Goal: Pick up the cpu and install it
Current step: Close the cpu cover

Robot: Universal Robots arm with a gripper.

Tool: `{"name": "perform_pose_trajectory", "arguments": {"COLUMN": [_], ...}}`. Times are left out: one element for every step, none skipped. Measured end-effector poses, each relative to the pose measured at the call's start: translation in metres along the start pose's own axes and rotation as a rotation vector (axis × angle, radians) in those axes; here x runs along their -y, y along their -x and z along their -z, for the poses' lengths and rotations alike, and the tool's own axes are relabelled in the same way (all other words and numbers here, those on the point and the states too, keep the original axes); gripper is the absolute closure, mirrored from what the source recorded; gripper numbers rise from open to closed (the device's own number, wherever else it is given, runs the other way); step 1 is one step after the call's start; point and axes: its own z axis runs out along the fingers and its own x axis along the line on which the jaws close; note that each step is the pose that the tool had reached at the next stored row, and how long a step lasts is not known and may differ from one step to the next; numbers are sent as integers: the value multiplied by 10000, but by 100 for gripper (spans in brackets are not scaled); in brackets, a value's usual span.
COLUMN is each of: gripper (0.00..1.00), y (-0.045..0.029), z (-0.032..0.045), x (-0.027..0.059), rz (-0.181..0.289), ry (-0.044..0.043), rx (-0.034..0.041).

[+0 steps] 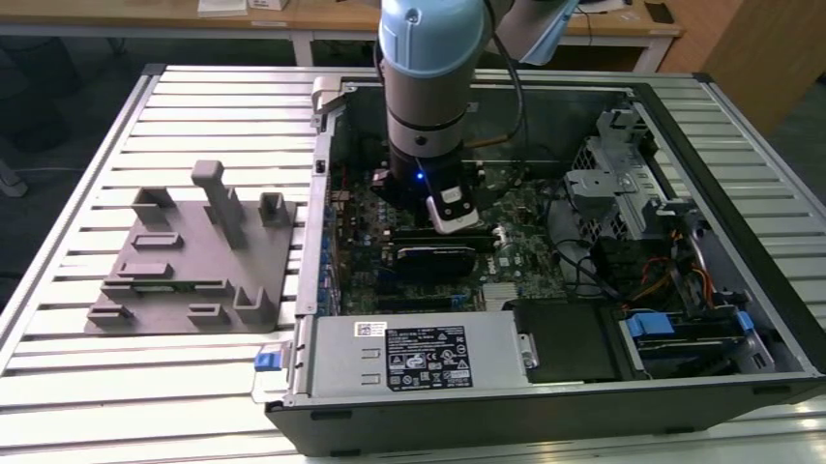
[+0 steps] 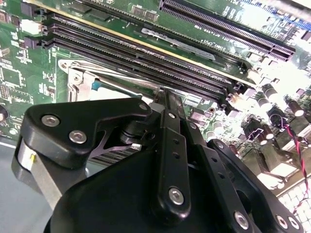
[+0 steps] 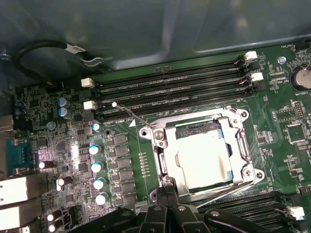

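In the first wrist view the cpu [image 3: 201, 162], a flat silvery-white square, lies inside the open metal-framed socket [image 3: 160, 141] on the green motherboard. My gripper [image 3: 167, 191] is low over the socket's near edge. Its black fingers are pressed together at the socket's near corner, with nothing between them. The second wrist view looks past the black finger linkage to the gripper [image 2: 166, 94] tip, which reaches down beside the socket frame [image 2: 77, 77]. In the exterior view the arm [image 1: 427, 97] stands upright inside the open computer case.
The grey fixture [image 1: 181, 261] sits on the slatted table at the exterior view's left, beside the case wall [image 1: 309, 222]. Memory slots [image 3: 170, 87] run along one side of the socket, and its thin lever wire [image 3: 131, 114] sticks out. Capacitors [image 3: 97, 167], cables and drive bays [image 1: 645, 222] crowd the board.
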Motion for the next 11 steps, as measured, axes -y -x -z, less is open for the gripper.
{"name": "perform_pose_trajectory", "arguments": {"gripper": [89,89,89,89,89,89,89,89,89,89,89], "y": [4,10,17,25,32,39,44,47,49,52,56], "z": [-1,-2,-3,-4,-5,-5,-5,-6,-4,0,5], "x": [-2,-6,-11,-16,-21,-25,-28,-28,-29,-31,-33], "rz": [0,-1,0,0,0,0,-1,-1,-1,-1,0], "ry": [1,0,1,0,0,0,-1,-1,-2,-3,-2], "rx": [0,0,0,0,0,-1,-2,-1,-1,-1,-2]}}
